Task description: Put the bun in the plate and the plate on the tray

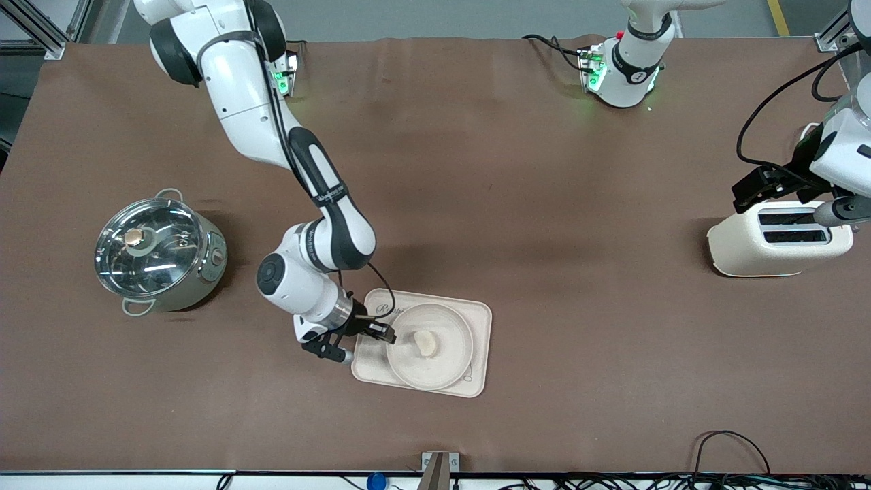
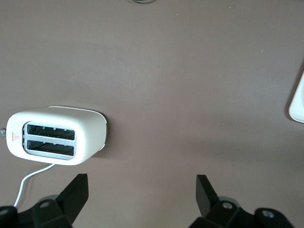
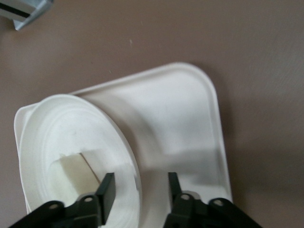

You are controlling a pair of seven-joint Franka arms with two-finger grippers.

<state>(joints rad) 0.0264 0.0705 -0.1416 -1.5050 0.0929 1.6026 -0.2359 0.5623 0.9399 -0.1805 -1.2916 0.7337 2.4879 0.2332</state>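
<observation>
The bun [image 1: 425, 342] lies in the round cream plate [image 1: 450, 357], and the plate rests on the rectangular tray [image 1: 478, 320], which is nearer the front camera than the table's middle. My right gripper [image 1: 367, 345] is low at the edge of the plate toward the right arm's end. In the right wrist view this gripper [image 3: 141, 187] is open, with the plate [image 3: 61, 123] rim passing between its fingers and neither finger pressing on it. One finger is over the plate beside the bun [image 3: 71, 173], the other over the tray [image 3: 180, 118]. My left gripper [image 2: 142, 190] waits open and empty above the table by the toaster.
A cream toaster [image 1: 779, 238] stands at the left arm's end of the table, and the left wrist view shows this toaster [image 2: 57, 137] with its cord. A steel pot with a glass lid [image 1: 160, 255] stands at the right arm's end. Cables run along the table's front edge.
</observation>
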